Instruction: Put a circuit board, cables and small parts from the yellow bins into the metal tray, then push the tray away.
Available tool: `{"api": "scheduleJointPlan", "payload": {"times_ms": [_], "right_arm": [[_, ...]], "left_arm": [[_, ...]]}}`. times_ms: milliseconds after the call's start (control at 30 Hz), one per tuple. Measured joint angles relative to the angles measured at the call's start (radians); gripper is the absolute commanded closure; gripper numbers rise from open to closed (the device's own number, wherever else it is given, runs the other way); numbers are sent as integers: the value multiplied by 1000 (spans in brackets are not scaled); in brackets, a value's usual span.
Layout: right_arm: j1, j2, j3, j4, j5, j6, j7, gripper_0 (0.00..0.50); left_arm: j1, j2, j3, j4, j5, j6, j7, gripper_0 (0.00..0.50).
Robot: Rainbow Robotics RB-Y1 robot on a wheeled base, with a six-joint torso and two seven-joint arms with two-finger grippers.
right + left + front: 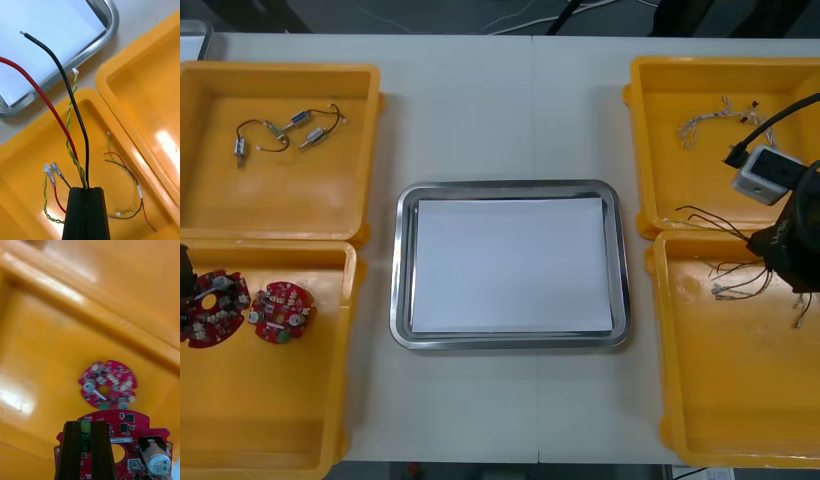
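Right gripper (pixel 86 189) tight on cables (pixel 87 157), left gripper (pixel 87 423) tight on a circuit board (pixel 123 427) (grips plain from the wrists)

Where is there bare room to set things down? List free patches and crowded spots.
Free: the metal tray's white inside; the left near bin's near half; the table beyond the tray. Crowded: that bin's far end, with two circuit boards and the left gripper shut on one; the right near bin's far end, where the right gripper grips cables.
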Motion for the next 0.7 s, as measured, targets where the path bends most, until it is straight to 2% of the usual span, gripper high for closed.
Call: {"api": "scheduleJointPlan", "payload": {"times_ms": [133, 367, 700], "right_arm": [[-49, 0, 57, -1, -11, 0, 0, 500], [-107, -1, 132, -1, -19, 0, -3, 500], [-115, -3, 138, -1, -33, 0, -4, 500]], "left_arm": [[-83, 0, -45, -31, 28, 25, 0, 500], [-204, 0, -223, -44, 28, 30, 0, 500], [-309, -8, -412, -44, -29, 30, 0, 500]]}}
